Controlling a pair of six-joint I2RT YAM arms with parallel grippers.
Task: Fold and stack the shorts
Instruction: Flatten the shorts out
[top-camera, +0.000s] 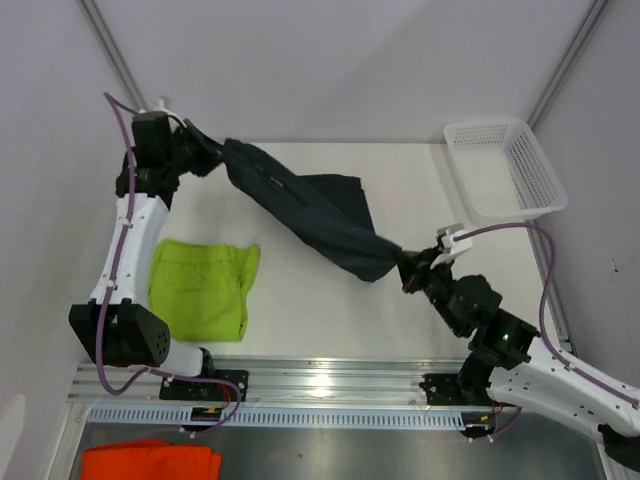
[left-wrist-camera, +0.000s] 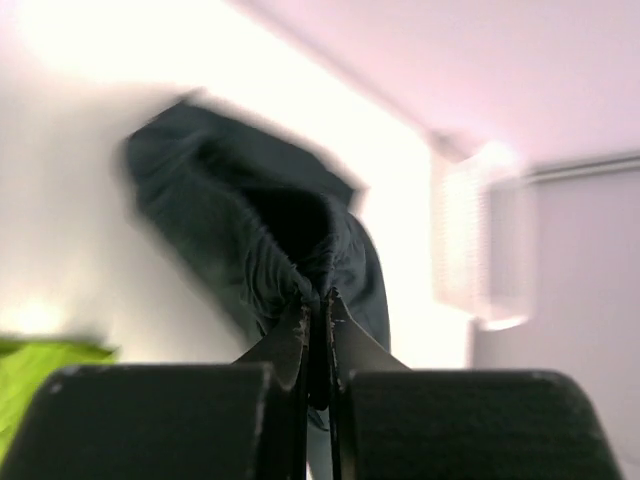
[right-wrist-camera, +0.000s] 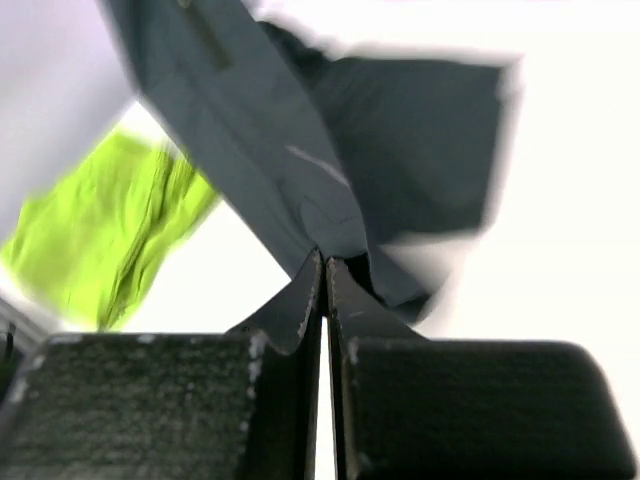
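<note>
The dark navy shorts (top-camera: 300, 205) hang stretched in the air between my two grippers, slanting from the far left to the middle right. My left gripper (top-camera: 218, 150) is shut on their gathered far-left end (left-wrist-camera: 300, 270). At the other end, my right gripper (top-camera: 405, 262) is shut on the lower right corner (right-wrist-camera: 325, 225). One loose leg droops toward the table in the middle. The lime green shorts (top-camera: 203, 287) lie folded on the table at the near left, also seen as the green cloth (right-wrist-camera: 110, 235) in the right wrist view.
A white mesh basket (top-camera: 505, 168) stands at the far right corner of the white table (top-camera: 310, 300). An orange cloth (top-camera: 150, 462) lies below the rail at the near left. Grey walls close in the back and sides.
</note>
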